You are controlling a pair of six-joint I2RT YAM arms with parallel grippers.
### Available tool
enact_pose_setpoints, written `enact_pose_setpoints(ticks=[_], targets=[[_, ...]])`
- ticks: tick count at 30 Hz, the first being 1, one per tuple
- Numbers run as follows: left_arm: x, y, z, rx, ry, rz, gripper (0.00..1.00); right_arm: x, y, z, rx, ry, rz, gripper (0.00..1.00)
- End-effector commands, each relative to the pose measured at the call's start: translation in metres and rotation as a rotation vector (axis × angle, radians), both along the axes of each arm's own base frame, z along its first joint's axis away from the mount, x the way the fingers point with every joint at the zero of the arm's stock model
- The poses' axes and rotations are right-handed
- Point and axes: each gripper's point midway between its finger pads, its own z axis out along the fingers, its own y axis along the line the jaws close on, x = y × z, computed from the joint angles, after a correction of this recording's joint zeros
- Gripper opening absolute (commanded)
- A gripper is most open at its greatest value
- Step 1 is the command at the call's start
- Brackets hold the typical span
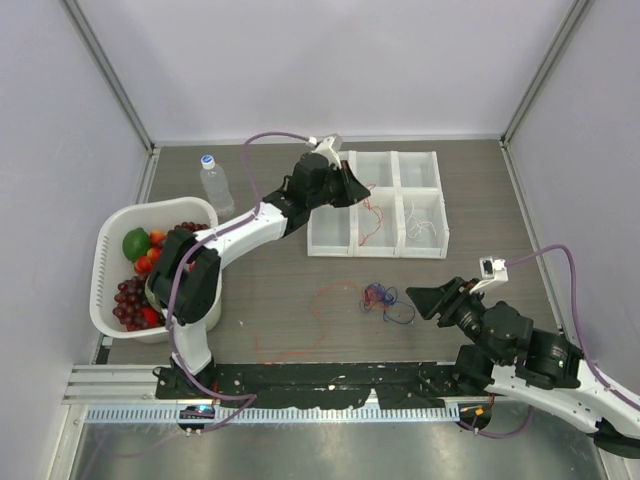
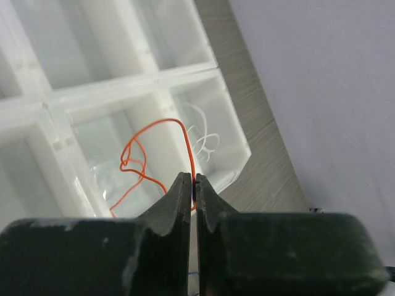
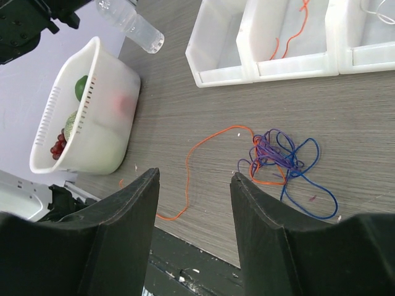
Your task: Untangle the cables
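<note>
We reach over the table (image 1: 480, 200) with both arms.
Our left tool (image 2: 192, 182) pinches shut on an orange cable (image 2: 165, 121) above the white bin tray (image 2: 129, 80); our right tool (image 3: 194, 176) hangs open near the blue, purple and orange tangle (image 3: 285, 159) lying on the table.

My left arm (image 1: 245, 230) and right arm (image 1: 520, 345) are white links with black joints, each trailing a lilac hose (image 1: 268, 136); the left gripper (image 2: 192, 183) has scuffed matte-black fingers (image 2: 166, 222).
</note>
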Motion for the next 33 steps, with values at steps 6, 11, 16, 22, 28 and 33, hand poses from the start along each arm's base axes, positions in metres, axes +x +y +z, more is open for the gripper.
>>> enact_pose_setpoints(ticks=[6,11,16,22,28,33], targets=[[-0.036,0.019,-0.079,0.15,0.296,-0.005,0.46,0.018,0.014,-0.028,-0.027,0.064,-0.093,0.55],[-0.084,0.047,-0.065,0.125,0.303,-0.049,0.87,0.026,0.028,-0.052,-0.066,0.093,-0.103,0.54],[-0.163,0.084,-0.112,0.254,0.418,-0.134,0.86,0.031,0.041,-0.076,-0.177,0.122,-0.088,0.54],[-0.222,0.108,-0.157,0.387,0.479,-0.175,0.8,0.034,0.053,-0.092,-0.293,0.137,-0.051,0.54],[-0.219,0.1,-0.174,0.408,0.471,-0.075,0.79,0.034,0.066,-0.096,-0.291,0.16,-0.027,0.54],[-0.228,0.09,-0.187,0.385,0.472,-0.074,0.68,0.031,0.07,-0.101,-0.286,0.18,-0.007,0.54]])
